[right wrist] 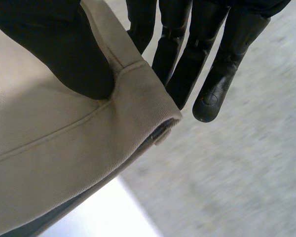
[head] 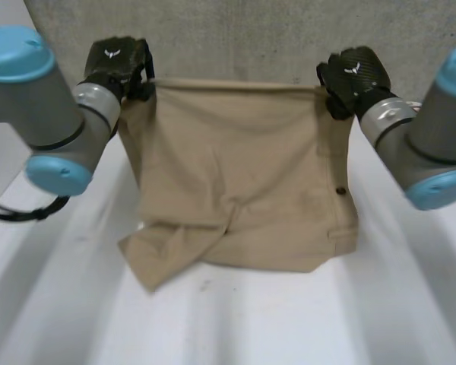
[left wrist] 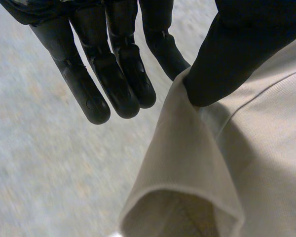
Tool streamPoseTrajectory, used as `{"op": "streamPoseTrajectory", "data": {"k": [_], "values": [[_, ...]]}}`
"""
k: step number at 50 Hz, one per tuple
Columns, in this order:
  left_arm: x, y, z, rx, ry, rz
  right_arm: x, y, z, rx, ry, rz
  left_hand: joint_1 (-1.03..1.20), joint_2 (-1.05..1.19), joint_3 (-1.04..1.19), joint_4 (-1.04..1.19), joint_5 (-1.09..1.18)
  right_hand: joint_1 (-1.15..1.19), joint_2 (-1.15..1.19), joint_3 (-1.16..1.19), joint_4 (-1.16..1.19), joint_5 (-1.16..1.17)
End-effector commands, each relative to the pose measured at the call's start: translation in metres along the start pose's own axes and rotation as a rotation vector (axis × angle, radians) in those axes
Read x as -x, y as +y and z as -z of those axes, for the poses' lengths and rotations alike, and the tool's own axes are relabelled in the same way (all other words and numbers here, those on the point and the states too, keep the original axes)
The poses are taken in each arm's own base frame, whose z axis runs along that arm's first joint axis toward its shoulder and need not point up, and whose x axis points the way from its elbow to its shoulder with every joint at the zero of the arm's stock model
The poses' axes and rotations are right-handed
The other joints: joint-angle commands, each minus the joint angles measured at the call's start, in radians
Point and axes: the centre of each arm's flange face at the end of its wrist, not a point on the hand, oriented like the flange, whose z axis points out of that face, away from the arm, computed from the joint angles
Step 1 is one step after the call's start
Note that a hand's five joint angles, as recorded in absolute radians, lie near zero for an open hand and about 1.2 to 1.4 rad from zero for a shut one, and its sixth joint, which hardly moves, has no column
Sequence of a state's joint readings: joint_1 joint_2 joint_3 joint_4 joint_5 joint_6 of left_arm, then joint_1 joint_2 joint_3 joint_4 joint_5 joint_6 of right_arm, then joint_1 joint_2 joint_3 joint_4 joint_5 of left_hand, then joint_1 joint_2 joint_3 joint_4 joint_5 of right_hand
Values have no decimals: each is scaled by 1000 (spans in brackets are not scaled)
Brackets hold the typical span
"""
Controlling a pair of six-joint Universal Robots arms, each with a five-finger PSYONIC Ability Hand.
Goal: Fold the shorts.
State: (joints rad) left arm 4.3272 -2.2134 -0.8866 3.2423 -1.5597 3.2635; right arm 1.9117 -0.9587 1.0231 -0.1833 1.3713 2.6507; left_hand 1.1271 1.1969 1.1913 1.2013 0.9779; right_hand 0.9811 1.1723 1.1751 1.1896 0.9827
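Note:
Tan shorts [head: 239, 167] hang stretched between my two hands at the far side of the table, their lower part resting crumpled on the white surface. My left hand [head: 120, 65] pinches the upper left corner at the hem of one leg between thumb and fingers [left wrist: 123, 84]. At the upper right corner my right hand [head: 353, 76] grips the waistband [right wrist: 133, 98] the same way, thumb pressed on the cloth against the fingers [right wrist: 212, 94]. The top edge runs taut and level between both hands.
The white table [head: 235, 319] spreads out in front of the shorts. A grey wall [head: 235, 34] stands just behind both hands. A small dark button [head: 340, 190] shows on the right side of the shorts.

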Motion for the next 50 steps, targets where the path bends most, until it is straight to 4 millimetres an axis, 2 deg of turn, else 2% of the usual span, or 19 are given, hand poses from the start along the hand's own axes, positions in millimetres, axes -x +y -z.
{"op": "streamPoseTrajectory", "data": {"k": [1, 2, 4, 5, 6, 7, 15, 18, 20, 24, 29, 32, 33, 37, 40, 43, 46, 48, 50], "values": [[0, 8, -48, -247, -28, -34, 24, 22, -36, -216, 156, 54, 269, 199, 205, 195, 244, -649, -840, -843, -858, -825], [-1, 8, -49, -264, -29, -34, 28, 26, -36, -208, 149, 61, 156, 86, 92, 82, 131, -807, -998, -1001, -1015, -983], [-4, 14, -51, -282, -24, -35, 33, 29, -36, -201, 142, 71, -674, -744, -738, -748, -699, -807, -998, -1001, -1015, -983], [-8, 22, -52, -292, -22, -40, 36, 30, -36, -193, 140, 73, -891, -961, -955, -965, -916, -807, -998, -1001, -1015, -983], [-9, 25, -52, -290, -23, -43, 37, 30, -35, -188, 136, 71, -864, -934, -928, -938, -889, -807, -998, -1001, -1015, -983], [-10, 28, -51, -289, -22, -49, 39, 29, -33, -182, 129, 71, -953, -1022, -1017, -1027, -978, -807, -998, -1001, -1015, -983], [-12, 53, -39, -200, -27, -89, 37, 19, -11, -52, 86, 51, -953, -1022, -1017, -1027, -978, -807, -998, -1001, -1015, -983], [-12, 51, -28, -160, -23, -91, 36, 15, 6, 24, 44, 37, -953, -1022, -1017, -1027, -978, -807, -998, -1001, -1015, -983], [-11, 42, -9, -104, -14, -86, 36, 14, 22, 86, 5, 28, -952, -1022, -1016, -1026, -977, -807, -998, -1001, -1015, -983], [-14, 41, 25, 16, 14, -75, 41, 19, 48, 195, -67, -7, -922, -992, -987, -997, -948, -807, -998, -1001, -1015, -983], [-33, 39, 91, 238, 97, -21, 38, 36, 82, 372, -147, -93, -817, -887, -881, -891, -842, -807, -998, -1001, -1015, -983], [-39, 43, 118, 347, 128, 14, 41, 43, 95, 427, -195, -136, -735, -805, -799, -809, -760, -703, -894, -897, -911, -879], [-41, 45, 134, 410, 142, 39, 44, 48, 102, 455, -226, -158, -673, -743, -738, -748, -699, -638, -830, -832, -847, -815], [-48, 56, 165, 544, 172, 82, 46, 62, 111, 494, -255, -184, -498, -567, -562, -572, -523, -459, -650, -653, -668, -635], [-53, 66, 179, 602, 195, 92, 43, 71, 113, 502, -247, -196, -432, -502, -497, -506, -458, -450, -641, -644, -658, -626], [-53, 73, 184, 632, 196, 93, 45, 78, 111, 488, -243, -193, -397, -467, -461, -471, -422, -450, -641, -644, -658, -626], [-51, 79, 185, 652, 188, 92, 48, 88, 106, 462, -229, -186, -359, -429, -423, -433, -384, -435, -627, -629, -644, -611], [-51, 88, 182, 669, 186, 94, 50, 94, 103, 442, -222, -177, -163, -233, -228, -238, -189, -403, -594, -597, -612, -579], [-50, 94, 178, 671, 180, 95, 52, 98, 100, 436, -221, -176, -136, -205, -200, -210, -161, -385, -577, -579, -594, -562]]}}
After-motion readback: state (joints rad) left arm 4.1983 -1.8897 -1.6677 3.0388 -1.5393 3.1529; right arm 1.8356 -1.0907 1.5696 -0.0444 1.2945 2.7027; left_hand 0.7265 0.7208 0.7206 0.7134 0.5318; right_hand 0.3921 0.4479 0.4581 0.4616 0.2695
